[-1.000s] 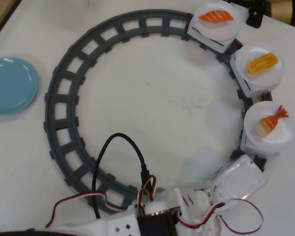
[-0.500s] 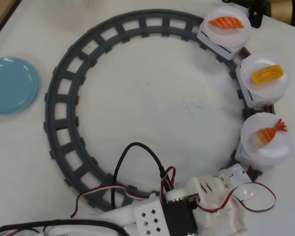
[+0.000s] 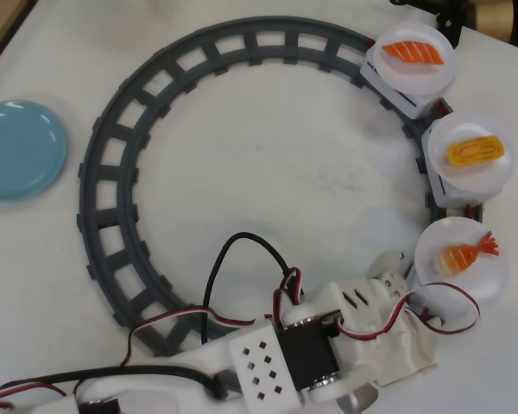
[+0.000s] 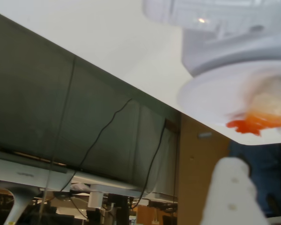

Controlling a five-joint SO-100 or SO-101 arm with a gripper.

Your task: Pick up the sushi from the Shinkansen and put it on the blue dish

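- Overhead view: the sushi (image 3: 463, 254), an orange striped shrimp with a red forked tail on white rice, lies on a round white plate (image 3: 492, 278) at the right edge of the frame, on the lowest of three plate-topped cars on the grey ring track (image 3: 104, 164).
- The nose of the Shinkansen (image 3: 391, 264) is hidden under the arm; the small white part just left of that plate is part of the gripper.
- The gripper (image 3: 419, 297) sits at the lower left of the shrimp plate, under red and black wires; whether its jaws stand apart or together cannot be told in either view.
- Wrist view, which appears inverted: the plate's rim and the blurred orange shrimp (image 4: 260, 119) fill the upper right, and one white finger (image 4: 234, 194) rises from the bottom edge, apart from the shrimp.
- Step in hand, as judged: the approach to the shrimp. It goes best if the fingers straddle the rice body, not the thin tail, and close only once level with it, clear of the plate rim.
- The salmon piece (image 3: 414, 53) and egg piece (image 3: 476, 151) ride the two upper cars and are to be left alone.
- The blue dish (image 3: 22, 148) lies empty at the far left, outside the track, well apart from the shrimp.
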